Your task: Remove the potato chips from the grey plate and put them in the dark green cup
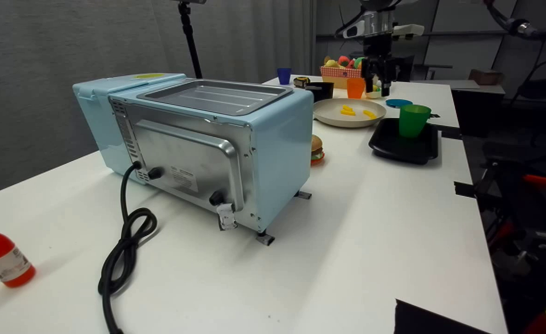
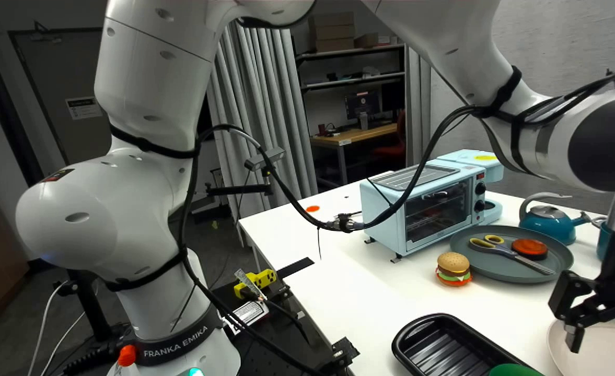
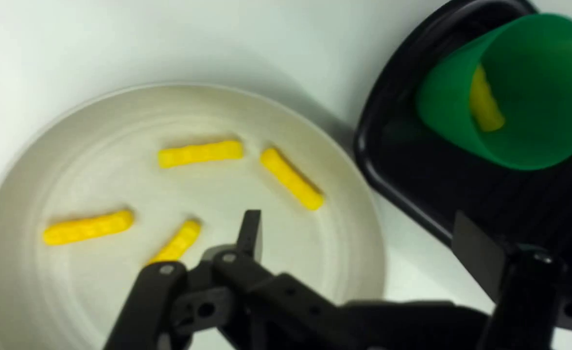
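Pale pleated curtains and a shelf stand beyond the white surface. On it sits the grey plate, where four yellow chips lie apart from one another, one partly covered by the gripper in the wrist view. A fifth chip is inside the green cup, which stands upright in the black tray just beside the plate. Above them the gripper's jaws are spread wide, one seen against the plate, the other against the tray. Farther off, in an exterior view, a burger rests near a dark round plate that carries scissors and a red disc. A teal kettle is just past that plate, and the blue toaster oven stands near the burger. Also in an exterior view, an orange cup and a basket full of bright pieces stand past the grey plate, while a red bottle sits behind the oven, well apart from the plate.
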Controlling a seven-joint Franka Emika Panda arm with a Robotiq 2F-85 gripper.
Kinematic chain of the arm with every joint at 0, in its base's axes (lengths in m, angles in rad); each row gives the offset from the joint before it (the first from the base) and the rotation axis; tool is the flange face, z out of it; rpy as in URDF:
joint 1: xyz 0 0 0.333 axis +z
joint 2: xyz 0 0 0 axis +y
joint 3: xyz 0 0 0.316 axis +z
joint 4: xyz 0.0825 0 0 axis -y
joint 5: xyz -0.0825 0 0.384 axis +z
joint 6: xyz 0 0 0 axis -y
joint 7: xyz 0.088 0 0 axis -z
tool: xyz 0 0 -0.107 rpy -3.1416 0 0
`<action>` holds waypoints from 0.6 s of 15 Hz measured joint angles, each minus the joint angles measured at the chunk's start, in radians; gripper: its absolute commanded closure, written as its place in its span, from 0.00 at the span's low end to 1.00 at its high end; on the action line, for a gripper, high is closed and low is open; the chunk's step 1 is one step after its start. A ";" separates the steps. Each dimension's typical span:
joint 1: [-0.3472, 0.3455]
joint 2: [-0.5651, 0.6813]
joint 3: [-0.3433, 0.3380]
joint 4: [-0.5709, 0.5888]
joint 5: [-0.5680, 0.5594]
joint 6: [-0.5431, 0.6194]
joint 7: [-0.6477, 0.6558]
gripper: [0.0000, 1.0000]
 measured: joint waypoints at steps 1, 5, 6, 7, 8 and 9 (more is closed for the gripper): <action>-0.002 0.020 0.000 0.020 0.010 0.041 0.022 0.00; -0.008 0.111 -0.001 0.073 0.022 0.216 0.157 0.00; -0.008 0.137 -0.002 0.084 0.022 0.254 0.199 0.00; -0.008 0.163 -0.003 0.095 0.021 0.285 0.238 0.00; -0.008 0.188 -0.004 0.106 0.020 0.312 0.275 0.00; -0.008 0.211 -0.004 0.118 0.017 0.332 0.310 0.00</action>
